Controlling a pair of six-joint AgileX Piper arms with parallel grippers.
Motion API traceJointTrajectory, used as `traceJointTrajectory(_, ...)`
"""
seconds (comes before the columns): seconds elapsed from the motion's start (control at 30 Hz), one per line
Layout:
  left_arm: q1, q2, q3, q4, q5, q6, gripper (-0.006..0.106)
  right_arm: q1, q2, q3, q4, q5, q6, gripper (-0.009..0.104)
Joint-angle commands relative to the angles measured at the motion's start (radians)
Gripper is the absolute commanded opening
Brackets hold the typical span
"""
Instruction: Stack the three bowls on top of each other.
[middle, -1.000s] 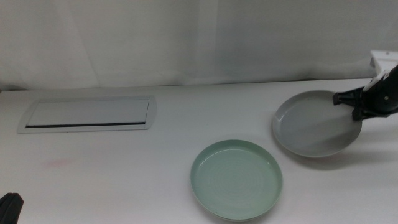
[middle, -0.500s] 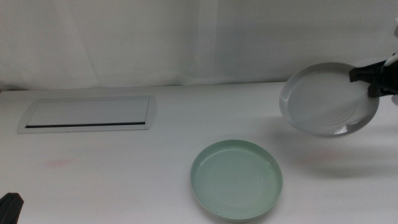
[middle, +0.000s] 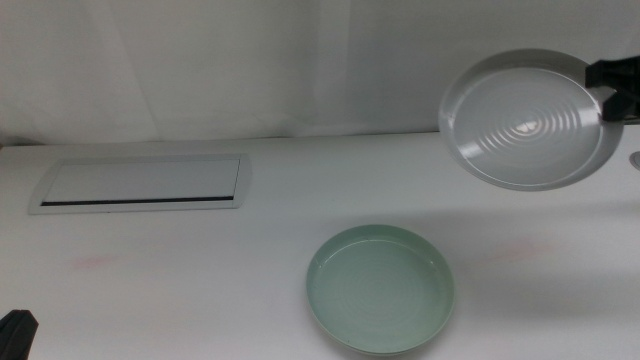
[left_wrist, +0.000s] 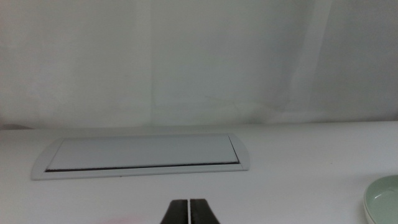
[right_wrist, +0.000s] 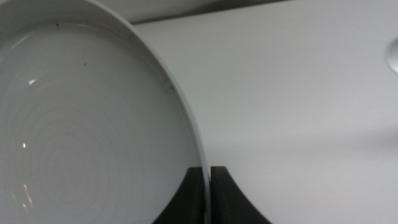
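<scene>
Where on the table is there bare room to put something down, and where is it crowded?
Bare table lies between the grey panel and the mint green bowl, and in front of the panel. It is tighter on the right, where the right end effector holds the grey bowl tilted in the air. The left end effector waits near the front left edge.

A: Grey bowl?
B: Airborne at far right, well above the worktop, tilted so the inside faces the middle camera. Shallow, round, low rim, concentric rings inside. Rim pinched at its right edge by the right end effector; in the right wrist view, rim edge seen clamped between the two dark jaws.
A: Mint green bowl?
B: Flat on the worktop, front centre, upright, empty, well apart from the grey one. Pale sliver visible under its near rim; cannot tell what it is.
A: White bowl?
B: Not identifiable as a separate item.
</scene>
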Motion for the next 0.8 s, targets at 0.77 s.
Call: traceJointTrajectory(0.77,-0.004,-0.004,0.038,-0.006,-0.008,-0.004,-0.003,0.381,0.086,0.042,0.09,-0.072,0.092,-0.003)
